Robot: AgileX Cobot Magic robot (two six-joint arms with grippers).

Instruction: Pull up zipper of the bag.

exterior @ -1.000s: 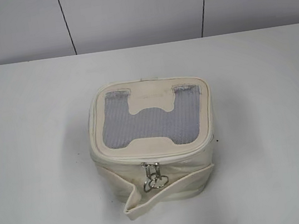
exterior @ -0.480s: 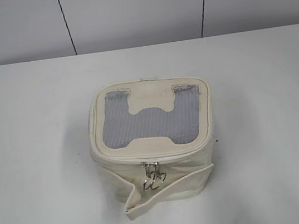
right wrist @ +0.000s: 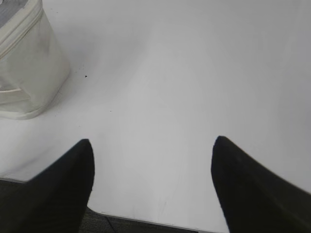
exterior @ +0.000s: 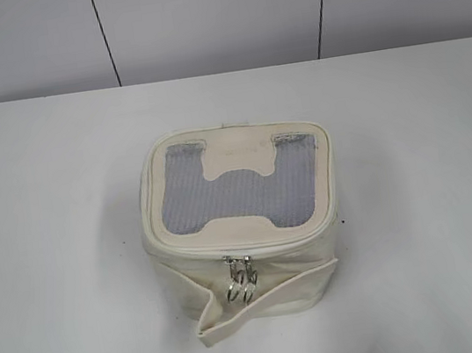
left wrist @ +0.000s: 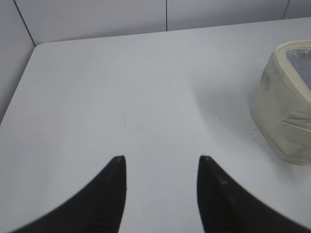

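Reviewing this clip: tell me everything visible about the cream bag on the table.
The bag is a small boxy pouch of soft, slightly glossy cream material, standing upright near the middle of the white table. Its lid has a roughly H-shaped grey mesh panel. The zipper runs round the lid rim; two silver sliders with ring pulls hang together at the front. A loose strap flap sags below. Neither claw touches it.

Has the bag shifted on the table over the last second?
No. The bag keeps the same place against the wall seams behind it. Only the ring pulls at its front hang a little differently.
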